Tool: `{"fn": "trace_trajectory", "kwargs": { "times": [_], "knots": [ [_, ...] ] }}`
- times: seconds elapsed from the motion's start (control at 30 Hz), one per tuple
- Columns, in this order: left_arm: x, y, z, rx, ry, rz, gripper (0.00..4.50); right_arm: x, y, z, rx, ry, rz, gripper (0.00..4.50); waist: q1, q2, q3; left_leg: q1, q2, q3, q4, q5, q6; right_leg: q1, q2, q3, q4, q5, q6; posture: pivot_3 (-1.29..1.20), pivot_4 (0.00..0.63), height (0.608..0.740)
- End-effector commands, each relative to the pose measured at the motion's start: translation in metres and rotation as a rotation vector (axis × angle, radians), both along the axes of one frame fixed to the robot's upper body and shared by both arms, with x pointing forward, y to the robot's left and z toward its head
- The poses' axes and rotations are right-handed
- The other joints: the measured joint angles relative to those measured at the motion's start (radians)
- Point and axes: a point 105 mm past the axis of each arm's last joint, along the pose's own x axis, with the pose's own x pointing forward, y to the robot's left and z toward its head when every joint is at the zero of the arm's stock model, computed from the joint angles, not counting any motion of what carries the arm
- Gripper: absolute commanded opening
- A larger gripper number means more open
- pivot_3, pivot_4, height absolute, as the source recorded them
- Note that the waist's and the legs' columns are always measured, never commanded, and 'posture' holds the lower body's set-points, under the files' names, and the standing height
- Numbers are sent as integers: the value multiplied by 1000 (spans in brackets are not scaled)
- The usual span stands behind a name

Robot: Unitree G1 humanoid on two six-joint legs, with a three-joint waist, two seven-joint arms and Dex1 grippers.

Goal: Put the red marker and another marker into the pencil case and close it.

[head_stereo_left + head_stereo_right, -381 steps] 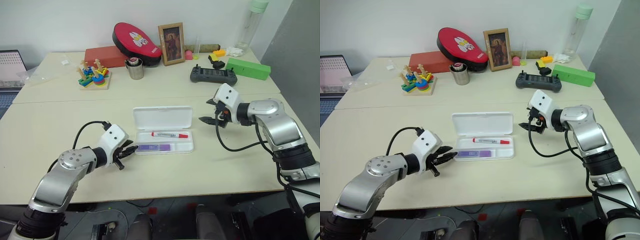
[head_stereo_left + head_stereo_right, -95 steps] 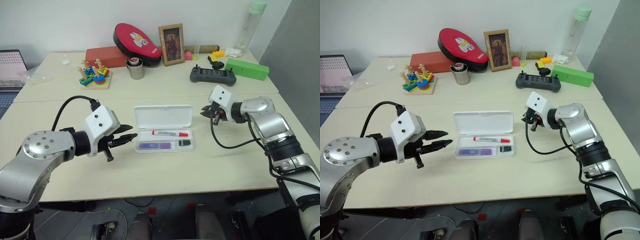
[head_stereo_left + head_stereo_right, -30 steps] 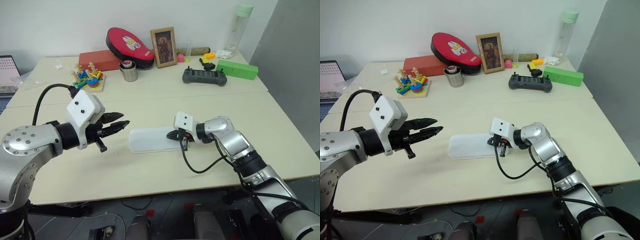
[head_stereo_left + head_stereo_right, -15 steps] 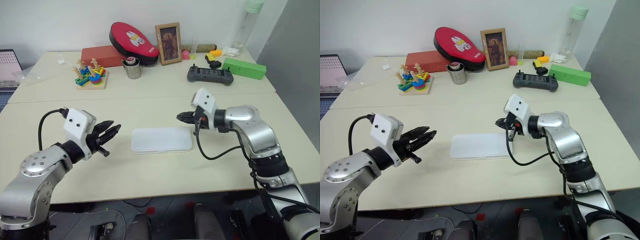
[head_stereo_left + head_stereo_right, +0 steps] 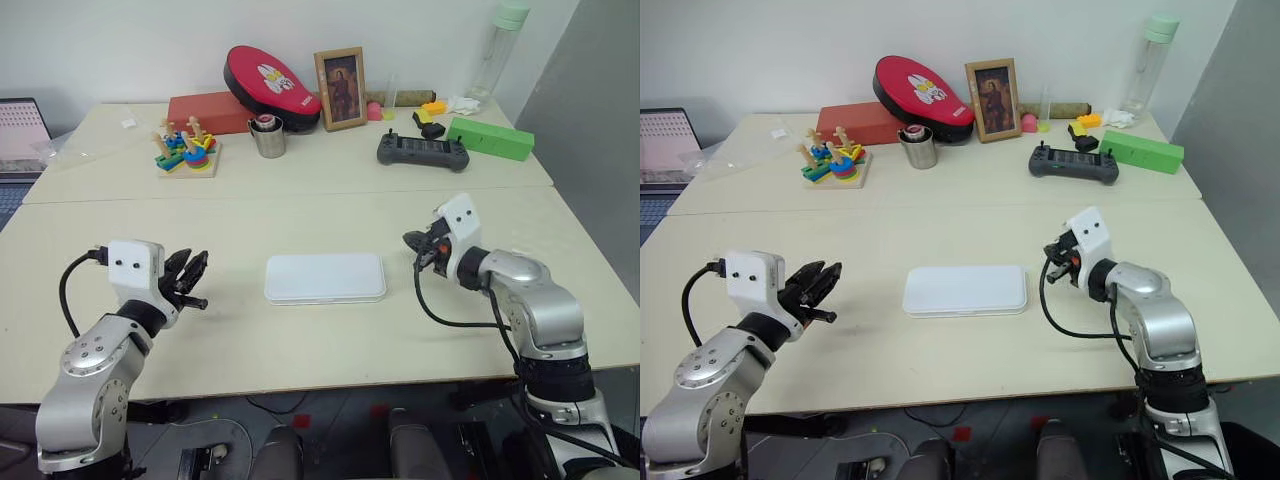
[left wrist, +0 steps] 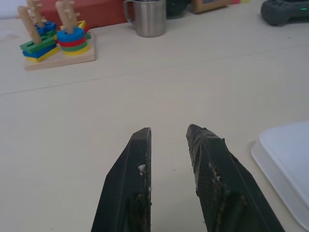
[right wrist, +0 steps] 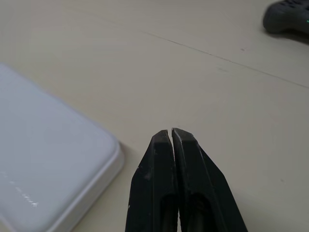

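Pencil case [image 5: 325, 278] lies closed and flat on the near table [image 5: 300, 340], between both grippers, touching neither. No writing can be read on its lid. Left gripper [image 5: 190, 275] holds nothing, its fingers slightly apart; right gripper [image 5: 412, 240] has fingers pressed together, empty. Farther back stand a steel cup [image 5: 268, 138] and a green box [image 5: 489, 137].

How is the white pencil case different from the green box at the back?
The pencil case is white with rounded corners; the green box has square edges. The case lies mid-table between the grippers; the box sits at the far right, beside the black controller. The case is flatter. Both are closed and rectangular.
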Motion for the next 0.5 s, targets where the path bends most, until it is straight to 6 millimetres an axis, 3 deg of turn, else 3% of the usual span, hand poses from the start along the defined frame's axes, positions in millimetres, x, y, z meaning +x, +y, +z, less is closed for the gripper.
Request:
{"fn": "trace_trajectory", "kwargs": {
  "times": [0.03, 0.5],
  "knots": [
    [-4, 11, 1, 6, -33, 84, 1233, 0, -16, -2, -4, -30, -142, 58, 0, 0, 0, 0, 0, 0, 0, 0, 0, 0, 0, 0, 0, 0, 0, 0, 150, 740],
    [-21, 8, -41, -97, 62, 205, 1233, -3, -40, -29, 13, -1, -324, 58, 0, 0, 0, 0, 0, 0, 0, 0, 0, 0, 0, 0, 0, -3, -5, 0, 150, 740]
  ]
}}
